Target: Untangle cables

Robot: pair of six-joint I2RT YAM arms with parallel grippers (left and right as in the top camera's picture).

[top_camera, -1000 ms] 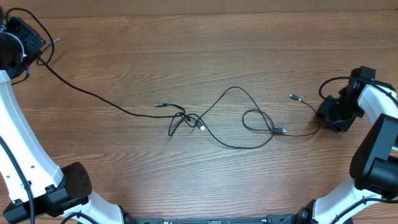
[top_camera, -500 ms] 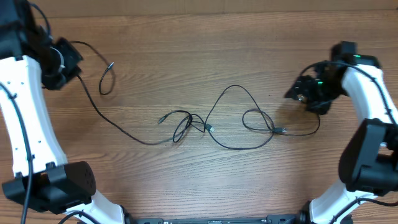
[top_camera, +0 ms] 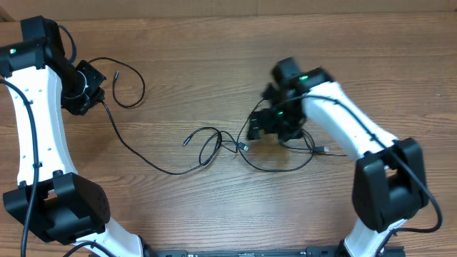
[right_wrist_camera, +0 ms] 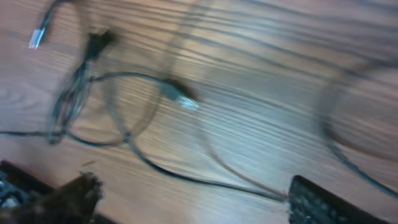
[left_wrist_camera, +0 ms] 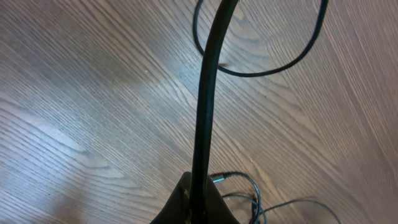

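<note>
Thin black cables point(top_camera: 171, 170) lie across the wooden table, with a small knot point(top_camera: 214, 140) near the middle. One cable runs from the knot up to my left gripper point(top_camera: 89, 87), which is shut on it. Past the grip it curls into a loop point(top_camera: 132, 89). In the left wrist view that cable point(left_wrist_camera: 205, 93) rises straight out of the shut left gripper point(left_wrist_camera: 199, 190). My right gripper point(top_camera: 263, 130) hovers open over the middle loops. In its blurred wrist view the right gripper point(right_wrist_camera: 193, 202) stands wide open above a cable strand point(right_wrist_camera: 205, 183), with a plug end point(right_wrist_camera: 183, 98) ahead of it.
A second loop with a plug point(top_camera: 325, 150) lies under and to the right of the right arm. Thicker black robot wires run along both arms. Bare wood lies toward the far edge and the table's right side.
My right arm has swung from the table's right side to the middle cables while its jaws opened wide. The left arm came down and to the right, and its cable slackened into a loop.
</note>
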